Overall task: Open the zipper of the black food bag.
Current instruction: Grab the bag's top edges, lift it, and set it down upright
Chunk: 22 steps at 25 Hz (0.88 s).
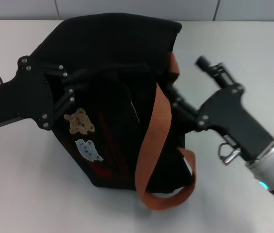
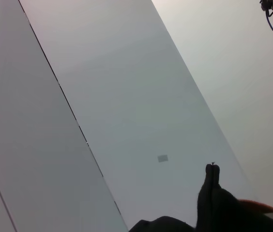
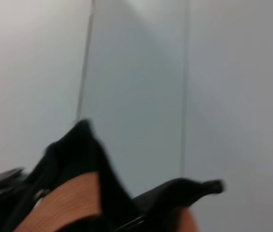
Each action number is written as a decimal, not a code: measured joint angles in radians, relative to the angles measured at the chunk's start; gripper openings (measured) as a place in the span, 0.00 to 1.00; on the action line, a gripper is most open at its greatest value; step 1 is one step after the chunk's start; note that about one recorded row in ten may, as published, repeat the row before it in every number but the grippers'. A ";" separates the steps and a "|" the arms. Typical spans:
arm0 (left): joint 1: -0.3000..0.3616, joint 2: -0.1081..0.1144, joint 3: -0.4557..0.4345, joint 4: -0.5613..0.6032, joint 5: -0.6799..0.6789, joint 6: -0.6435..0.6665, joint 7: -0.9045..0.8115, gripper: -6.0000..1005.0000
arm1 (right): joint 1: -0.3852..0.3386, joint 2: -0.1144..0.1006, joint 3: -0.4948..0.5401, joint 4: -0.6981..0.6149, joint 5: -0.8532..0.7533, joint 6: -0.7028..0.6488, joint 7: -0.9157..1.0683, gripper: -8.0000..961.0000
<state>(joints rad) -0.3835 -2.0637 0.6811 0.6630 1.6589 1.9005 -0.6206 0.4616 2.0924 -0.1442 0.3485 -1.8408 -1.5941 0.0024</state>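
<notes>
The bag sits tipped on the white table, patches facing front, a brown strap draped over its middle. The left gripper holds its left top edge, the right gripper is open by its right side, holding nothing. The zipper isn't distinguishable

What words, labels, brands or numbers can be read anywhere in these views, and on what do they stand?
No text can be read in any view.
Red mark low on the black food bag: not legible as letters.
Bear patches: pictures only, no words.
Small grey rectangle on the wall panel in the left wrist view: too small to tell if it carries text.
</notes>
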 joint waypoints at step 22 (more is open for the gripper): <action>-0.011 -0.003 0.000 -0.004 0.001 -0.012 0.002 0.08 | 0.076 0.000 0.064 0.026 -0.108 -0.008 0.073 0.87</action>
<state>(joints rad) -0.3942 -2.0662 0.6810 0.6594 1.6597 1.8881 -0.6181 0.5372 2.0924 -0.0807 0.3746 -1.9488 -1.6023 0.0756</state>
